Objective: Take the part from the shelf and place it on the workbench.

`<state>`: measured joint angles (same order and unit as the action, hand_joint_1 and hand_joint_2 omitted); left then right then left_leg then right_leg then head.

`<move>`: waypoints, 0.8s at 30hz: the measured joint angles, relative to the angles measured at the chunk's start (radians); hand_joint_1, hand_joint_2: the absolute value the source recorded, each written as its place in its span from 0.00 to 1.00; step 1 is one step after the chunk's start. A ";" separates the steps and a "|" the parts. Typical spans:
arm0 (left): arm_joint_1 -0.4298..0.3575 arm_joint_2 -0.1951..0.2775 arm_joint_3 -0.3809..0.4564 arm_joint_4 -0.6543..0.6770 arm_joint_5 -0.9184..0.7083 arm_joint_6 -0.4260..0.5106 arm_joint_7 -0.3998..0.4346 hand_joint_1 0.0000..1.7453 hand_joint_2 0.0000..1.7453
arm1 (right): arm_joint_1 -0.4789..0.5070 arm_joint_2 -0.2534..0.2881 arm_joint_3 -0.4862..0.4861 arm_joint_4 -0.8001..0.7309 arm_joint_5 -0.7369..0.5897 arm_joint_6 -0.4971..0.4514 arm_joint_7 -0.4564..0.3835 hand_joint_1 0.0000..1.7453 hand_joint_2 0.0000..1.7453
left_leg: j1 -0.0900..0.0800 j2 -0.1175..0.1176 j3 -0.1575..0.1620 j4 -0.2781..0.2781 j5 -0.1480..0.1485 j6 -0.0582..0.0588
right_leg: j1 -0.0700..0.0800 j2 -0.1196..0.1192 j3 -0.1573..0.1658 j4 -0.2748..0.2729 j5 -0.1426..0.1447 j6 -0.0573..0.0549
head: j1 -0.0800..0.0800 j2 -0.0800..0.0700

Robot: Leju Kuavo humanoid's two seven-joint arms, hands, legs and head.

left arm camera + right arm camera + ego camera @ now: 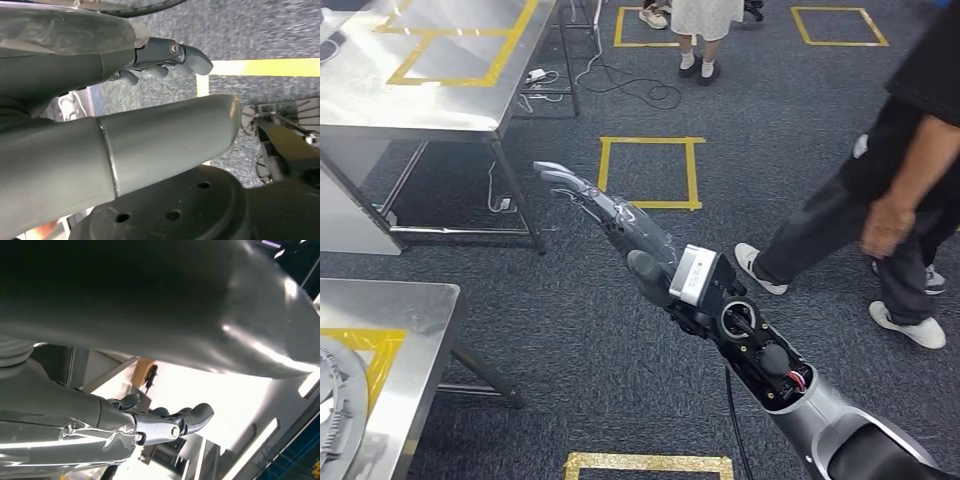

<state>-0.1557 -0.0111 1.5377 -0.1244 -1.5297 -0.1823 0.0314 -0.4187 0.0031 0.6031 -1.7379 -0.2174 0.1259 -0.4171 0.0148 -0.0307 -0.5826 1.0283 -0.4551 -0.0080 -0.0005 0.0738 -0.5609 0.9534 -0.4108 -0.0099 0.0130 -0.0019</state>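
Ribbed grey round part [339,405] lies on the steel workbench [418,330] at lower left, over yellow tape. Right hand [610,215] is stretched out above dark carpet [569,330], fingers straight, released, holding nothing. Left hand [113,100] hangs over carpet near yellow tape, fingers loose, empty. A person [893,200] walks at right. Right wrist view looks up at ceiling lights.

robot test lab | steel workbenches [433,70] at 10 o'clock | yellow floor-tape squares [649,172] at 12 | grey carpet [576,330]
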 joint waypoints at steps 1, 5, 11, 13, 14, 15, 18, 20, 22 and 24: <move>-0.001 0.001 0.000 0.000 0.000 -0.001 0.000 0.00 0.00 | 0.000 0.000 0.000 0.000 0.001 0.000 0.000 0.00 0.00 | -0.001 -0.012 0.019 -0.046 0.016 0.003 | 0.001 0.009 -0.002 0.002 -0.001 0.004 | 0.000 0.000; -0.004 0.001 0.000 0.000 0.000 -0.005 -0.001 0.00 0.00 | 0.000 0.000 -0.001 -0.001 0.002 0.000 0.001 0.00 0.00 | -0.001 0.005 0.035 -0.080 0.022 0.016 | 0.000 0.030 -0.010 0.007 -0.003 0.026 | 0.001 0.000; -0.002 0.002 0.000 0.000 0.000 -0.007 -0.001 0.00 0.00 | 0.000 0.000 -0.003 -0.005 0.002 0.001 0.001 0.00 0.00 | 0.000 0.057 0.043 -0.088 0.021 0.028 | -0.009 -0.063 -0.150 0.304 -0.137 0.048 | 0.027 0.000; -0.002 0.002 0.000 0.000 0.000 -0.007 -0.001 0.00 0.00 | 0.001 0.000 -0.003 -0.006 0.002 0.002 0.001 0.00 0.00 | 0.001 0.073 0.048 -0.087 0.017 0.024 | -0.012 -0.073 -0.118 0.241 -0.089 0.049 | 0.033 0.000; -0.003 0.001 0.000 0.000 0.000 -0.008 -0.001 0.00 0.00 | 0.001 0.000 -0.004 -0.006 0.002 0.002 0.001 0.00 0.00 | 0.001 0.081 0.052 -0.087 0.014 0.020 | -0.012 -0.088 -0.079 0.167 -0.052 0.048 | 0.037 0.000; -0.003 0.001 0.000 0.000 0.000 -0.008 -0.001 0.00 0.00 | -0.001 0.000 -0.004 -0.006 0.002 0.002 0.001 0.00 0.00 | -0.001 0.087 0.056 -0.085 0.010 0.015 | -0.009 -0.105 -0.042 0.094 -0.027 0.047 | 0.041 0.000; -0.003 0.002 0.000 0.000 0.000 -0.008 -0.001 0.00 0.00 | -0.003 0.000 -0.005 -0.008 0.002 0.002 0.001 0.00 0.00 | -0.008 0.107 0.061 -0.084 0.004 0.000 | 0.001 -0.120 -0.005 0.009 -0.012 0.029 | 0.041 0.000; -0.004 0.003 0.000 0.000 0.000 -0.008 -0.001 0.00 0.00 | -0.002 0.000 -0.007 -0.009 0.002 0.002 0.001 0.00 0.00 | -0.006 0.117 0.064 -0.082 -0.003 -0.008 | 0.001 -0.101 -0.005 0.005 -0.008 0.016 | 0.033 0.000; -0.005 0.004 0.000 0.000 0.000 -0.008 -0.001 0.00 0.00 | -0.003 0.000 -0.008 -0.010 0.002 0.002 0.001 0.00 0.00 | -0.002 0.089 0.042 -0.025 -0.040 -0.016 | -0.001 -0.084 -0.001 -0.002 -0.003 0.004 | 0.023 0.000; -0.004 0.004 0.000 0.000 0.000 -0.008 -0.001 0.00 0.00 | -0.002 0.000 -0.008 -0.011 0.002 0.002 0.001 0.00 0.00 | 0.000 0.050 -0.023 0.110 -0.105 -0.019 | -0.001 -0.069 0.000 -0.004 -0.001 -0.004 | 0.010 0.000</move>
<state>-0.1592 -0.0066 1.5373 -0.1244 -1.5300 -0.1907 0.0301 -0.4210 0.0027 0.5955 -1.7486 -0.2152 0.1274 -0.4161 0.0145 0.0194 -0.6058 1.1382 -0.5598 -0.0265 -0.0018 0.0052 -0.5614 0.9498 -0.4120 -0.0141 0.0229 -0.0019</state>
